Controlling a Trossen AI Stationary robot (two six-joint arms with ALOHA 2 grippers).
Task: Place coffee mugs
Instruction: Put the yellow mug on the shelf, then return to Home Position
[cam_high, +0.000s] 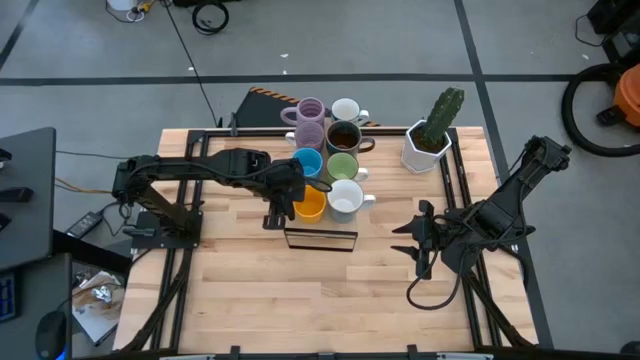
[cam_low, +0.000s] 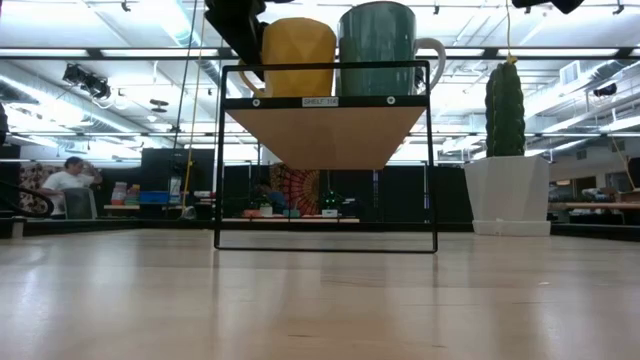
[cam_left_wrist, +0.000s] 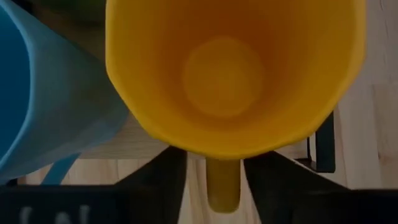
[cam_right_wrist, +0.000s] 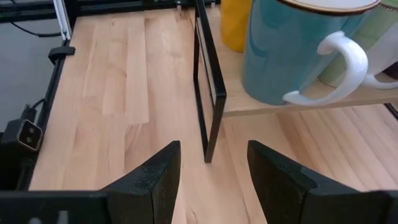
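The orange mug (cam_left_wrist: 230, 81) stood at the shelf's (cam_low: 330, 135) front left corner, its handle between the left gripper's (cam_left_wrist: 214, 180) parted fingers. The right gripper (cam_right_wrist: 211, 180) waited open nearby.

Eight small handled ceramic mugs on one pale wooden table (cam_high: 250, 290): two lilac, the first lilac mug (cam_high: 311, 107) and second lilac mug (cam_high: 308, 133); two white seen from above, the far white mug (cam_high: 346, 110) and near white mug (cam_high: 345, 199); one dark brown mug (cam_high: 343, 135), one blue mug (cam_high: 307, 162), one green mug (cam_high: 341, 167), one orange mug (cam_high: 311, 206). One white faceted planter (cam_high: 422, 150) with one green cactus (cam_high: 443, 112). One black wire-frame shelf (cam_high: 320, 240). Two dark robot arms, the left arm (cam_high: 200, 168) and the right arm (cam_high: 510, 200)
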